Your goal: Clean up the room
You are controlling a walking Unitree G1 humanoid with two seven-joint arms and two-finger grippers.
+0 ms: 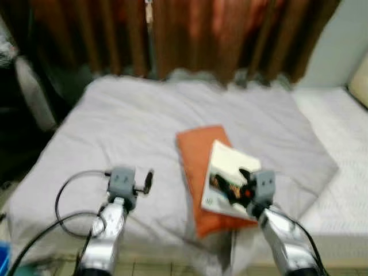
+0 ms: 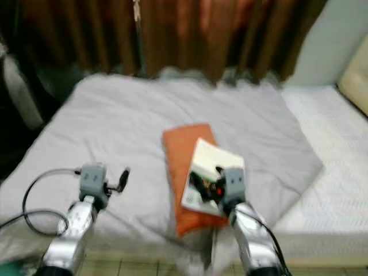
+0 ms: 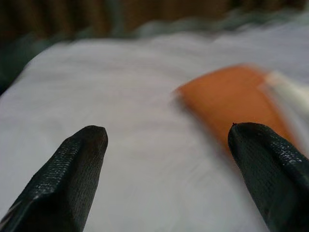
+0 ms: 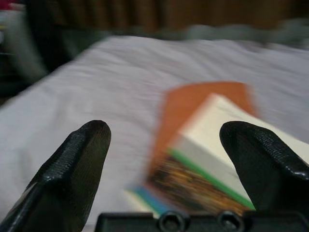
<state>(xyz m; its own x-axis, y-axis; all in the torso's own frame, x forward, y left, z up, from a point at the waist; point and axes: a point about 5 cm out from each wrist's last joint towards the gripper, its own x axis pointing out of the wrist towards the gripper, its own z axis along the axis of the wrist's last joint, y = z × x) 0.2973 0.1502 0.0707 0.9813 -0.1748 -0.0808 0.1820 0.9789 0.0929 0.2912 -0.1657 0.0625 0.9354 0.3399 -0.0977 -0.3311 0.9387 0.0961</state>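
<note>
Here we are at the foot of a bed (image 1: 115, 121), its pale grey sheet soft and lightly wrinkled, running back to heavy rust-brown curtains (image 1: 218, 34) that hang in deep vertical folds. Everything is a touch blurred. Lying on the sheet, right of centre, is a flat orange rectangular pad (image 1: 198, 155) (cloth or cushion, hard to say through the blur), and on top of it, tilted and overhanging its right edge, sits a thick book (image 1: 227, 178) with cream page edges and a glossy, colourful cover showing a green stripe.

The right claw (image 4: 166, 159) hovers high above the near end of that book, its two black, finely textured, wedge-shaped fingers (image 4: 72, 169) spread wide with nothing between them; the book's corner sits in the gap below, untouched as far as one can see. Over on the left, the left claw (image 3: 169, 164) hangs above bare sheet, near the orange pad's left edge, its fingers likewise held well apart and empty. A black cable (image 1: 66, 207) loops off the silver left arm. To the right, a white quilted mattress (image 1: 339, 149) with a dimpled surface lies beside the grey sheet.
</note>
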